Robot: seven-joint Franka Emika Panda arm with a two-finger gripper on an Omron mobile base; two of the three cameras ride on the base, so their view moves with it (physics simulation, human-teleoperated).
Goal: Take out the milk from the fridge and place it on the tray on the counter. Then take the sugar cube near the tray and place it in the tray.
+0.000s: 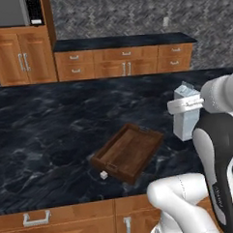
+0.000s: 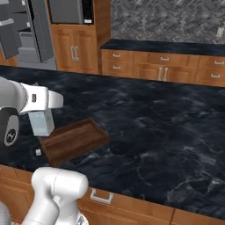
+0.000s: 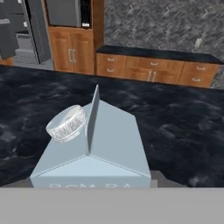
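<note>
The milk (image 1: 185, 116) hung upright over the bench (image 1: 51, 122), just beside the tray (image 1: 129, 151) and apparently in the gripper, whose opening I could not tell. It needed carrying over the tray, lowered level, clear of the cube (image 1: 104, 175).

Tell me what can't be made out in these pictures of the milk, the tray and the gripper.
- Gripper state: in the hand view the milk crowds the lens, so the fingers aren't visible; open or shut cannot be told.
- Milk's base: in the left base view the white arm covers its right side, so whether it rests on the counter is unclear.
- Sugar cube: too small for detail.
- Tray: its left end sits behind the milk in the right base view.
</note>
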